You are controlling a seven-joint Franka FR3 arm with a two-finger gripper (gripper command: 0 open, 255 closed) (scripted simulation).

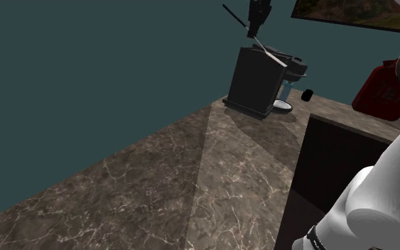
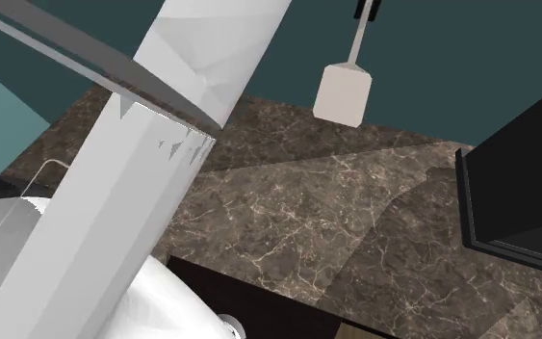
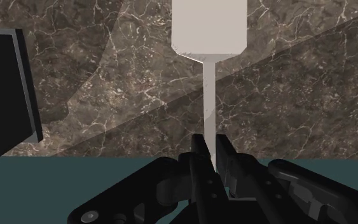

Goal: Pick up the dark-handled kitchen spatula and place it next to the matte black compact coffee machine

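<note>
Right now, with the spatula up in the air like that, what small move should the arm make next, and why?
Probably lower it. The gripper is shut on the spatula, which hangs above bare countertop with the coffee machine off to one side, so descending should set it there.

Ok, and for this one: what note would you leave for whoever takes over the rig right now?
Gripper: shut on the spatula, clasping its thin shaft, with the blade pointing away from the hand.
Spatula: held in the air above the counter, close to the coffee machine. In the shoulder view it hangs near the top of the coffee machine.
Done: the pick-up.
Left: lower the spatula onto the counter beside the coffee machine, open the fingers and back away.
</note>
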